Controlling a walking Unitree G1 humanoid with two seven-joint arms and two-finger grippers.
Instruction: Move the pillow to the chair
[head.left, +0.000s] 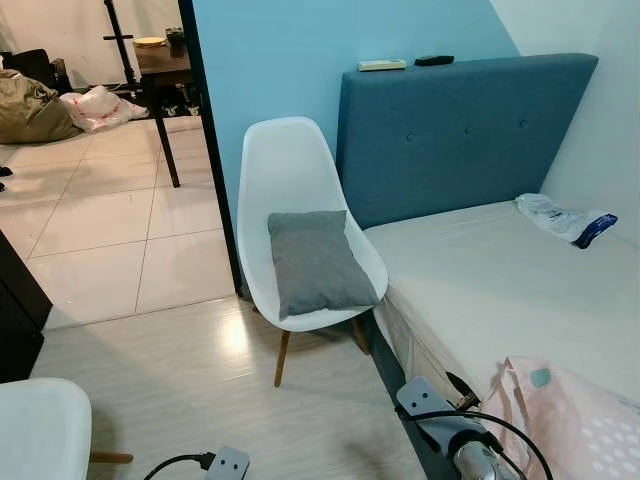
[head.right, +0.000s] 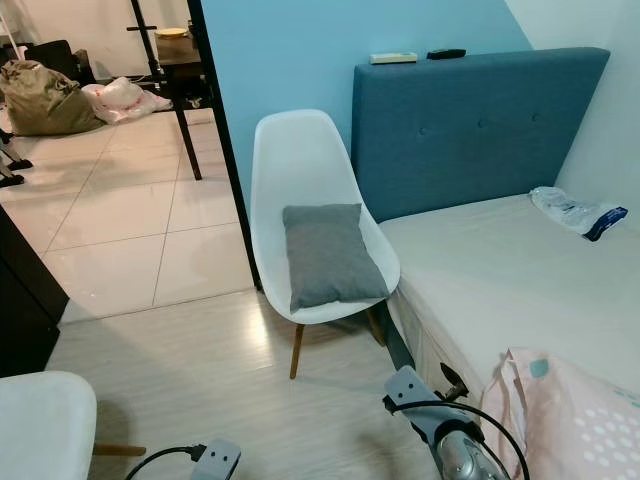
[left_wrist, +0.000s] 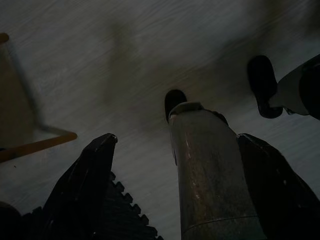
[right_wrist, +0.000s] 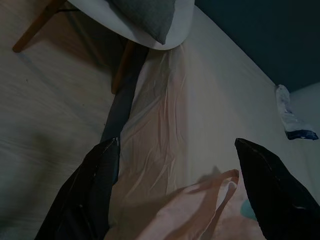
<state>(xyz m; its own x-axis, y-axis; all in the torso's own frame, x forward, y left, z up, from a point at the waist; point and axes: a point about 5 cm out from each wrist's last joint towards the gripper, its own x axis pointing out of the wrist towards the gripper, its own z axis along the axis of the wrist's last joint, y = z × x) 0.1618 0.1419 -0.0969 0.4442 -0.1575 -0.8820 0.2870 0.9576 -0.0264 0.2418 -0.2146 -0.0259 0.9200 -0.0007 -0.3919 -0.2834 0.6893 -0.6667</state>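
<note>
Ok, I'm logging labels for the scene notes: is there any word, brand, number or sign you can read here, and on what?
None can be read.
Plastic packet on the bed: dark blue end, any print too small to read.
Two remotes on the headboard: too small for markings.
Grey pillow on the white chair: plain, no label showing.
Pink cloth: pale dots, no text.

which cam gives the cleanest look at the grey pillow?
Either eye view: the grey pillow shows whole, leaning against the back of the white chair. The right wrist view catches just one corner of it on the seat edge. The left wrist view looks down at the floor.
</note>
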